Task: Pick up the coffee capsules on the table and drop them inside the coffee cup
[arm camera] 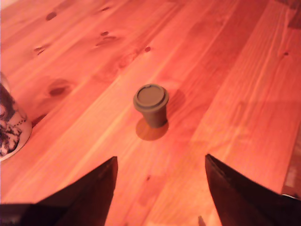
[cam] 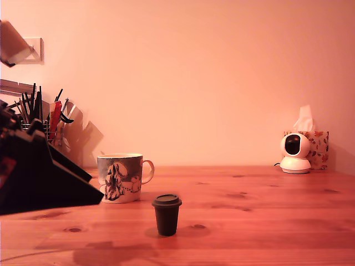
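Note:
One dark brown coffee capsule [cam: 166,214] [arm camera: 151,104] stands upright on the wooden table, wide rim up, a little in front of the coffee cup [cam: 121,177]. The cup has a pale handle and a dark shaggy figure on its side; only a sliver of it [arm camera: 10,123] shows at the wrist view's edge. My gripper [arm camera: 161,162] hovers above the table short of the capsule, its two dark fingers spread wide with nothing between them. In the exterior view the black arm [cam: 39,177] fills the left side, its tip [cam: 100,195] near the cup's base.
A wire utensil holder [cam: 52,124] with dark tools stands behind the arm at the exterior view's left. A white round camera [cam: 294,152] and a patterned tissue box [cam: 317,147] sit at the far right against the wall.

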Controlling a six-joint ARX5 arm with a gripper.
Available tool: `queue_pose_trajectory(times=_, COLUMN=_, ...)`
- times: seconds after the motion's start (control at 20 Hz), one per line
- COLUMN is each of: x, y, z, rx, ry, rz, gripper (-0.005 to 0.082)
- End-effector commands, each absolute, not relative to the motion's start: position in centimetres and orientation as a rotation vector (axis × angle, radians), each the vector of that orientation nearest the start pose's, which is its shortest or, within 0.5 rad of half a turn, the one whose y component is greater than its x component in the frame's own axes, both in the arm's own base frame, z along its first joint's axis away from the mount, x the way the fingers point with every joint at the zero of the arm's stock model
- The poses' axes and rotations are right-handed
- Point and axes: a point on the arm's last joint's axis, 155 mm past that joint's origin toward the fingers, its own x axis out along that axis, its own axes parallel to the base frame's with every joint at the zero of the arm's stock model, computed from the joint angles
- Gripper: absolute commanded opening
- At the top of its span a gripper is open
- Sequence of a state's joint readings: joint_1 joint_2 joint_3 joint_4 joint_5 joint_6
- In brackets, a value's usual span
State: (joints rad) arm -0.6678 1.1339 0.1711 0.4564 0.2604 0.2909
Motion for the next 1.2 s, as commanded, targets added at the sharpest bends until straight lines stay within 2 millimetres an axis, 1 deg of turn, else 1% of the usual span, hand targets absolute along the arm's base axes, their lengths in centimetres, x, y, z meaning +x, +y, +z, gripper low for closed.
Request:
queue_pose_trajectory(times=0.0, x=21.2, y=-23.0, z=4.9, rx=0.376, ry=0.388, rz=-0.988, gripper=0.0535)
queue_pose_trajectory(times=0.15, x=21.5, y=-23.5, z=5.1, rx=0.368, ry=0.360, rz=-0.998, gripper=0.0535)
queue_pose_trajectory(times=0.55, x=22.8, y=-24.1, z=4.6, rx=0.371, ry=0.342, rz=-1.007, gripper=0.0534)
queue_pose_trajectory(times=0.75, x=23.5, y=-24.7, z=4.7, rx=0.365, ry=0.329, rz=-1.024, gripper=0.0534)
queue_pose_trajectory(times=0.9, x=23.8, y=-25.1, z=4.0, rx=0.356, ry=0.356, rz=-1.047, gripper=0.0534)
queue_pose_trajectory(times=1.05, x=24.0, y=-26.1, z=3.6, rx=0.342, ry=0.373, rz=-1.091, gripper=0.0533)
queue_pose_trajectory(times=1.15, x=24.5, y=-26.7, z=3.3, rx=0.338, ry=0.384, rz=-1.104, gripper=0.0533)
